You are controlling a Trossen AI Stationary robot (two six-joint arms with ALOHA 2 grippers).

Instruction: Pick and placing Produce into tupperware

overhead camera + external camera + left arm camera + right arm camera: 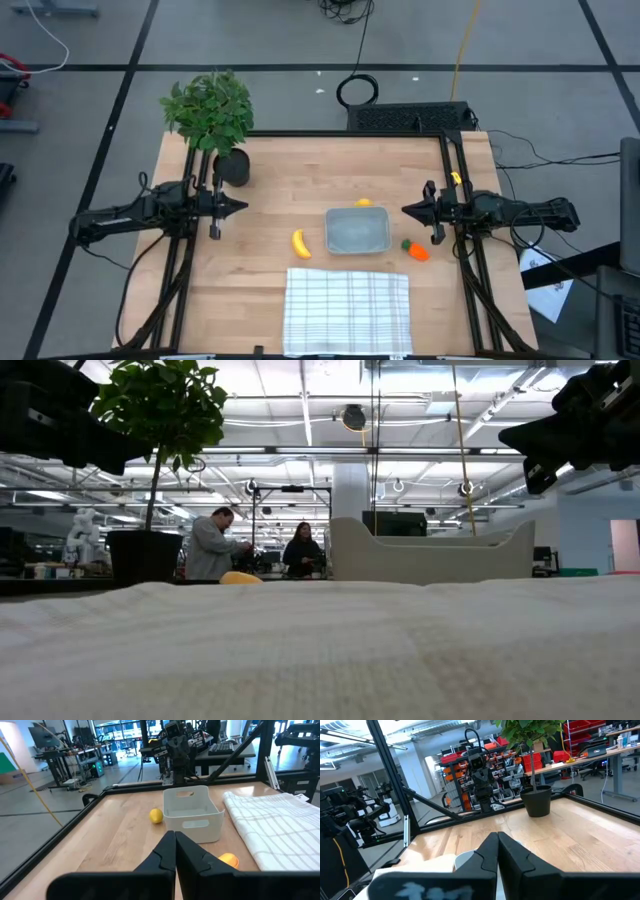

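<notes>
White checked cloth [348, 308] lay nearest on the wooden bench [280, 190]. Past it sat the shallow greyish tupperware [357, 232], empty, with the banana [300, 243] just to one side, the carrot [416, 249] to the other and the lemon [364, 203] at its far rim. Nothing was packed yet. Both the left gripper [238, 207] and right gripper [408, 210] hung at the sides, fingers together; one would need to open and descend over a piece. Farthest stood the potted plant [211, 112].

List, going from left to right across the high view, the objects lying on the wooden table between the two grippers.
Left gripper → potted plant standing just behind it → banana → tupperware, with the lemon at its far edge → carrot → right gripper.
</notes>
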